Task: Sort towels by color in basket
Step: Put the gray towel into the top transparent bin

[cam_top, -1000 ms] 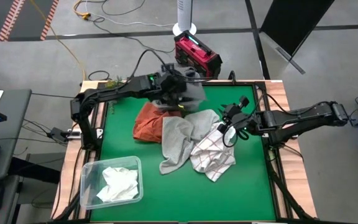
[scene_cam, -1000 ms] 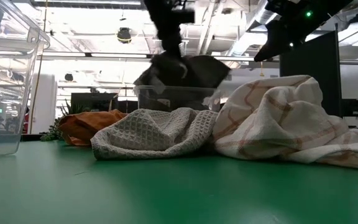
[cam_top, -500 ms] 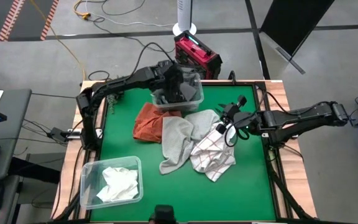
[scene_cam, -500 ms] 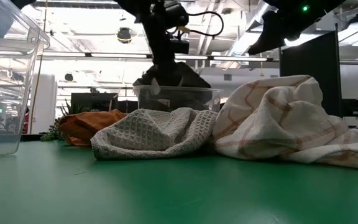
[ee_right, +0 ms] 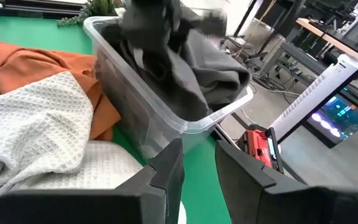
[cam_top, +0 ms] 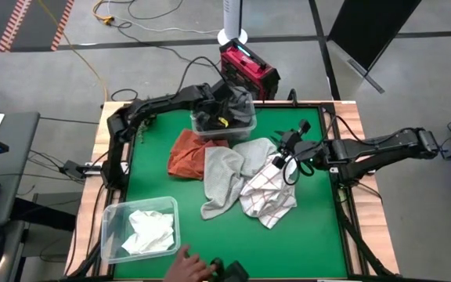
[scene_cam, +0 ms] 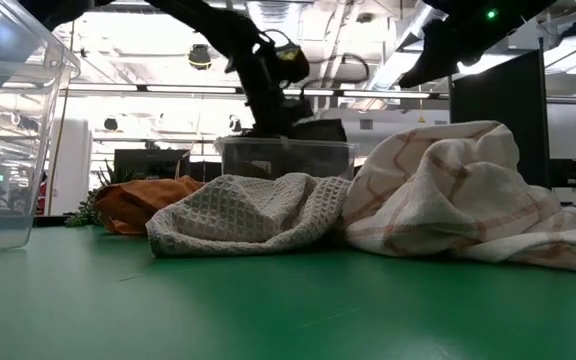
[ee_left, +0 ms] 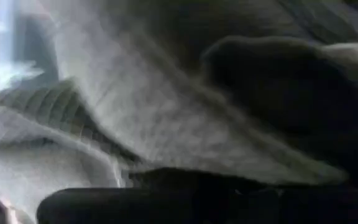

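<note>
Bins (cam_top: 141, 227) clear glossy plastic. Grey towel (cam_top: 224, 176) waffle-weave cloth, rough. Orange towel (cam_top: 186, 153) smooth cloth. Dark towel (ee_right: 185, 68) soft matt cloth. Table mat (cam_top: 304, 235) green, matt, smooth; table edge (cam_top: 84, 227) wood.

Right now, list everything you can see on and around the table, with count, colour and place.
dark grey towel: one, dark grey, in the far clear bin.
far clear bin: one, clear, table's far edge.
orange towel: one, rust orange, beside that bin.
light grey towel: one, light grey, table centre.
red-grid towel: one, white with red lines, beside the light grey towel.
white towel: one, white, in the near clear bin.
near clear bin: one, clear, near left corner.
red box: one, red, on the floor beyond the table.
person's hand: one, near edge.
left gripper: shut, in the far bin.
right gripper: over the red-grid towel.
</note>
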You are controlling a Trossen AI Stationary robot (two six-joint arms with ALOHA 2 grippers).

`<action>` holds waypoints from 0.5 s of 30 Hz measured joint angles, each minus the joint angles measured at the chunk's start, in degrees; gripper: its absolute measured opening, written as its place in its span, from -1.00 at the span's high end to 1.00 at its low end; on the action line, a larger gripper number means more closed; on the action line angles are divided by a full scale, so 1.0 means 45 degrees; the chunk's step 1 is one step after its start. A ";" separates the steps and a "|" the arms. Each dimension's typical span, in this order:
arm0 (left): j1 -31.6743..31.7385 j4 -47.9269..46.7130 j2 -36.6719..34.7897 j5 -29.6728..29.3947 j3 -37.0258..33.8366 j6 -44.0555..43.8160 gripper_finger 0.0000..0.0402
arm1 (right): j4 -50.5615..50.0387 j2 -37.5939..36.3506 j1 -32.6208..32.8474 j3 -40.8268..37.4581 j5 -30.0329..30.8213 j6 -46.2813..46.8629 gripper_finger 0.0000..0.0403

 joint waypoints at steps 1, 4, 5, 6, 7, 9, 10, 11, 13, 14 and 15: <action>0.0000 0.0174 0.0044 -0.0047 -0.0030 0.0519 0.98 | -0.0001 -0.0001 0.0003 0.0000 -0.0009 -0.0003 0.37; 0.0025 0.1502 -0.0024 -0.0032 -0.0015 0.1476 0.99 | 0.0017 0.0000 0.0003 0.0000 -0.0163 -0.0003 0.37; 0.0075 0.1770 -0.0074 0.0053 0.0009 0.1687 0.99 | 0.0017 0.0000 0.0003 0.0000 -0.0201 -0.0003 0.37; 0.0146 0.1791 -0.0089 0.0273 0.0015 0.1937 0.99 | 0.0017 -0.0001 0.0003 0.0000 -0.0202 -0.0003 0.37; 0.0239 0.1574 -0.0083 0.0688 0.0015 0.2307 0.99 | 0.0017 0.0000 0.0003 0.0000 -0.0207 -0.0003 0.37; 0.0404 0.0842 0.0093 0.1457 0.0010 0.3305 0.99 | 0.0031 0.0000 0.0003 0.0000 -0.0207 -0.0003 0.37; 0.0444 0.0617 0.0295 0.1617 0.0012 0.3787 0.99 | 0.0031 0.0000 0.0003 0.0000 -0.0203 -0.0003 0.37; 0.0480 0.0306 0.0401 0.1633 0.0012 0.4188 0.99 | 0.0040 0.0000 0.0003 0.0000 -0.0207 -0.0003 0.37; 0.0554 -0.0212 0.0835 0.1430 0.0028 0.4850 0.99 | 0.0062 -0.0003 0.0027 0.0000 -0.0217 0.0001 0.37; 0.0571 -0.0434 0.0975 0.1369 0.0036 0.5086 0.99 | 0.0077 -0.0003 0.0036 0.0000 -0.0212 0.0000 0.37; 0.0589 -0.0645 0.1136 0.1332 0.0053 0.5179 0.99 | 0.0075 0.0000 0.0038 0.0000 -0.0226 -0.0004 0.37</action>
